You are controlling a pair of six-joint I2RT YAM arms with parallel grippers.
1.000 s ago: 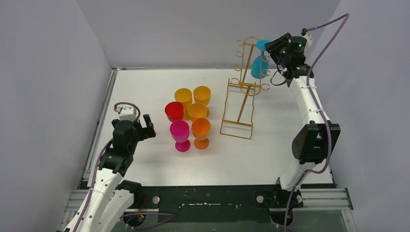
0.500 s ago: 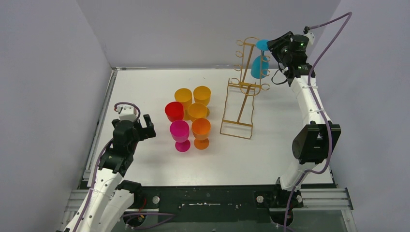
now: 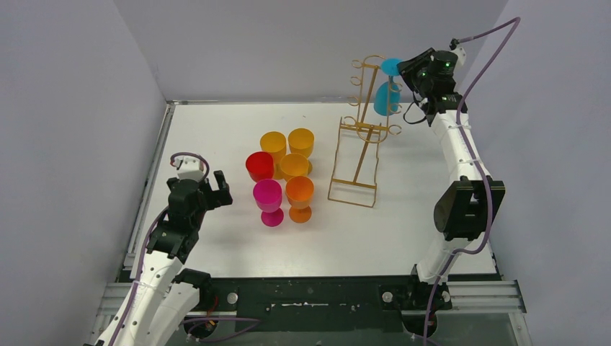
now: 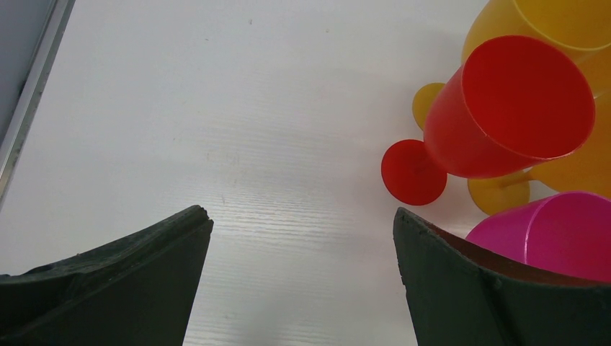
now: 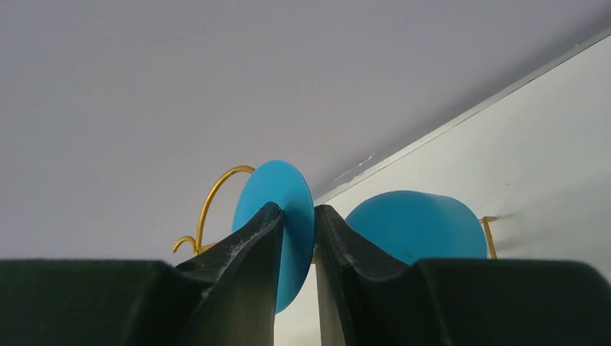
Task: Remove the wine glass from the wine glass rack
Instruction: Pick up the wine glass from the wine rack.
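Note:
The gold wire wine glass rack (image 3: 364, 126) stands at the back right of the table. A blue wine glass (image 3: 386, 99) hangs upside down from its top right hook, foot up. My right gripper (image 3: 406, 71) is closing on the glass's round blue foot (image 5: 288, 209), one finger on each face of the disc; the blue bowl (image 5: 418, 227) shows to the right and a gold hook (image 5: 216, 191) to the left. My left gripper (image 3: 216, 189) is open and empty, low over the table left of the coloured glasses, as its wrist view (image 4: 302, 223) shows.
Several coloured wine glasses stand in a cluster mid-table: red (image 3: 259, 166), pink (image 3: 268, 200), orange (image 3: 300, 196) and three yellow ones (image 3: 288, 148). The red glass (image 4: 504, 115) and pink glass (image 4: 555, 231) are just right of my left fingers. Grey walls enclose the table.
My right gripper has closed further at the blue glass's foot. The left arm has not moved.

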